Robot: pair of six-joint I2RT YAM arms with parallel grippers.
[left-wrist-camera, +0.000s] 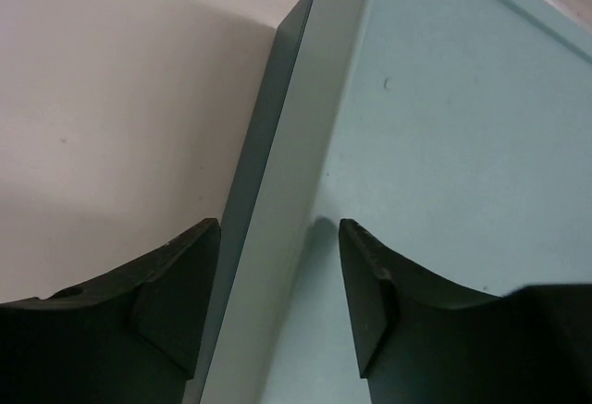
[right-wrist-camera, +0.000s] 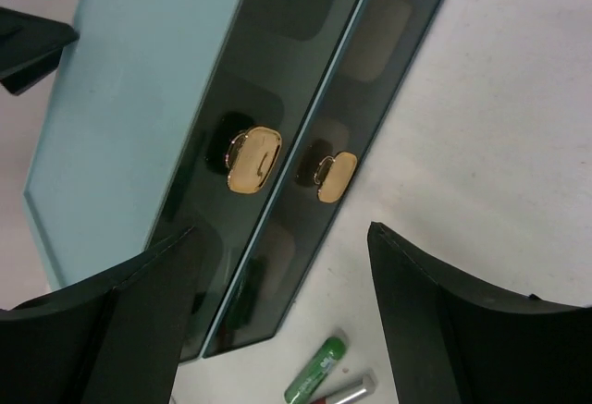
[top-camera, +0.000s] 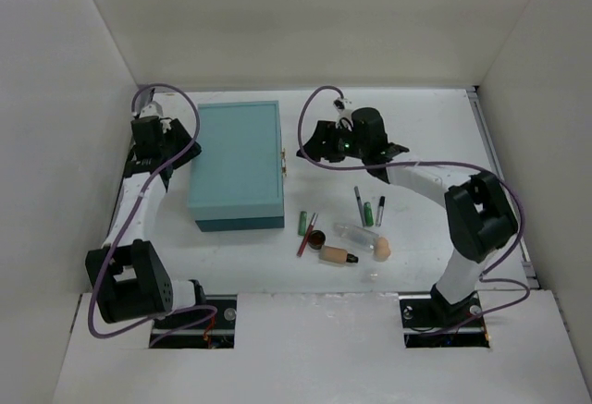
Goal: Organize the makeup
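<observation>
The makeup lies loose on the table right of the teal box [top-camera: 236,164]: a green tube [top-camera: 303,222], a red pencil [top-camera: 307,235], a brown round pot [top-camera: 316,238], a beige dark-capped bottle [top-camera: 335,256], a peach sponge [top-camera: 382,250], and dark and green sticks [top-camera: 368,210]. My right gripper [top-camera: 310,150] is open and empty, facing the box's dark drawer fronts with their gold handles [right-wrist-camera: 252,159]; the green tube [right-wrist-camera: 314,372] shows below it. My left gripper [left-wrist-camera: 277,275] is open, straddling the box's left top edge [left-wrist-camera: 277,191].
A clear tube-like piece [top-camera: 356,233] lies among the makeup. White walls enclose the table on three sides. Both drawers look shut. The left arm runs along the box's left side.
</observation>
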